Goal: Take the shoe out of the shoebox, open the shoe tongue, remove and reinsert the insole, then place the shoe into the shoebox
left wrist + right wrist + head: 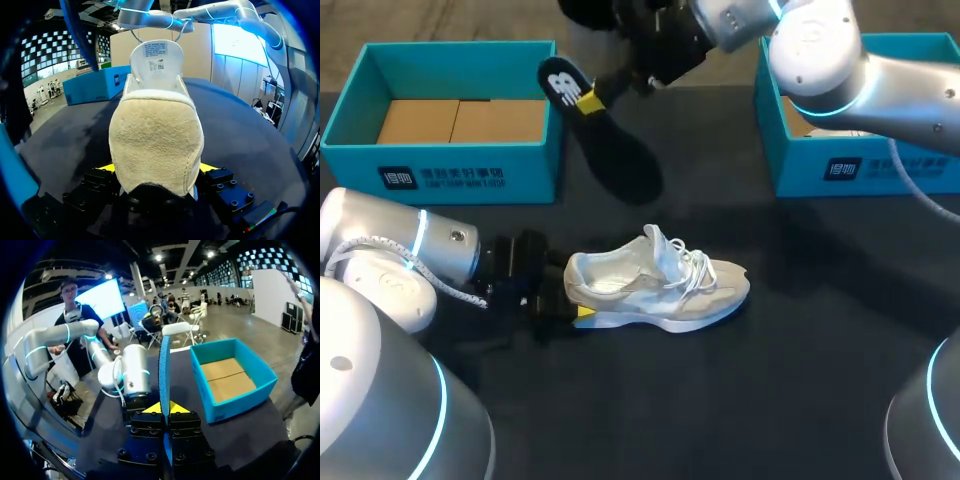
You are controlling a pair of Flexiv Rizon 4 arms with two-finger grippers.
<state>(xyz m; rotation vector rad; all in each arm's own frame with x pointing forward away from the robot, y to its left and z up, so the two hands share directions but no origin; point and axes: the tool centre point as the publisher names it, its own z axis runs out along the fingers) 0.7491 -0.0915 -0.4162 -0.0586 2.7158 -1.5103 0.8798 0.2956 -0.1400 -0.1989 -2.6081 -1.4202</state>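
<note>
Clamping shoe (660, 285) — left gripper (156, 167), right gripper (164, 408) pinching insole (612, 152)

One cream suede sneaker (660, 290), one black foam insole (620, 155) and two open teal cardboard shoeboxes (450, 172) (880, 175) are showing at the dark table (800, 380)

The white lace-up shoe's (156, 140) fuzzy heel hides its toe and most of the left gripper's (157, 167) tips. The right gripper (164, 409) hides the black insole's (620, 165) end.

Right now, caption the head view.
Right tool holds the long black insole; left tool grips the white lace-up sneaker by its heel.
</note>
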